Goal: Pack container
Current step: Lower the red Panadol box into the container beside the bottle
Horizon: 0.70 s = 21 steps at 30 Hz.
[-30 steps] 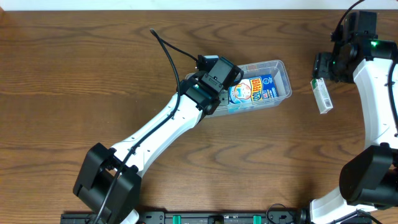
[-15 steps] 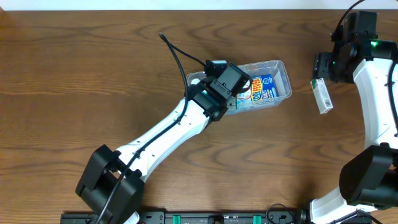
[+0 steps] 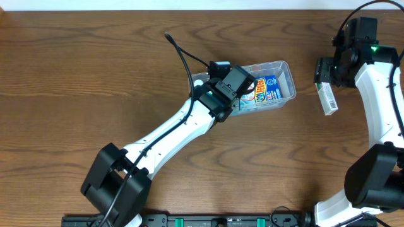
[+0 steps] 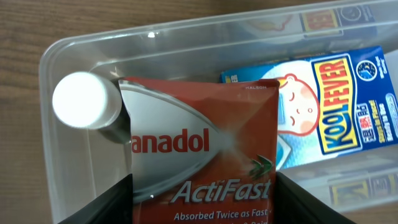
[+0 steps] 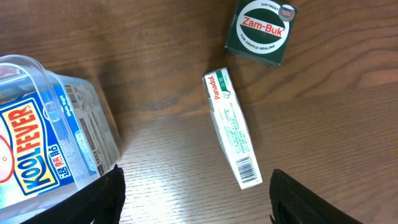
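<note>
The clear container [image 3: 289, 68] stands at the table's middle back. It holds a blue Kool Fever pack [image 3: 264, 90] and a white-capped bottle [image 4: 85, 100]. My left gripper [image 3: 235, 84] hovers over the container's left half [image 4: 56, 68] and is shut on a red Panadol ActiFast box [image 4: 199, 143], whose far end reaches in beside the bottle and over the Kool Fever pack [image 4: 339, 99]. My right gripper [image 3: 326, 70] is open and empty above the table right of the container [image 5: 93, 118]; its fingers [image 5: 196, 205] are wide apart.
A white Panadol box [image 3: 327, 98] lies on the wood right of the container, below my right gripper; it also shows in the right wrist view [image 5: 231, 127]. A dark green Zam-Buk box [image 5: 261, 30] stands just beyond it.
My left arm has moved right, carrying the red box further over the container. My right arm has shifted slightly.
</note>
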Tool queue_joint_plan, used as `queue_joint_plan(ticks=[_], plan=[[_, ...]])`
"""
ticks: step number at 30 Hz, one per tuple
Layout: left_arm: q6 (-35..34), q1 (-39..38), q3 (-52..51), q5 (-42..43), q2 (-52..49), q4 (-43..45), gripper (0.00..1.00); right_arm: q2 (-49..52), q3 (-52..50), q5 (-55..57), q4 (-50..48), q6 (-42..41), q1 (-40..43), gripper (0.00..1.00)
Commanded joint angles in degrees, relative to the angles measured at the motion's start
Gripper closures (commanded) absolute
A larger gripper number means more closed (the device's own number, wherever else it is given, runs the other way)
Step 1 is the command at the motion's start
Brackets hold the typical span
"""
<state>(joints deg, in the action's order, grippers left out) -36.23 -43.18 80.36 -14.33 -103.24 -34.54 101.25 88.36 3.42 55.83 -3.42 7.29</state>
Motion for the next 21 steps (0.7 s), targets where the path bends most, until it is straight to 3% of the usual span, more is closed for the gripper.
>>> queue_joint_plan(ticks=[1, 21], plan=[[-0.5, 0.2, 1.0, -1.9, -3.1, 0.3, 0.36, 0.1, -0.4, -0.5, -0.2, 0.1, 0.2, 0.28], [-0.5, 0.2, 1.0, -1.9, -7.4, 1.8, 0.36, 0.1, -0.4, -0.5, -0.1, 0.1, 0.2, 0.28]])
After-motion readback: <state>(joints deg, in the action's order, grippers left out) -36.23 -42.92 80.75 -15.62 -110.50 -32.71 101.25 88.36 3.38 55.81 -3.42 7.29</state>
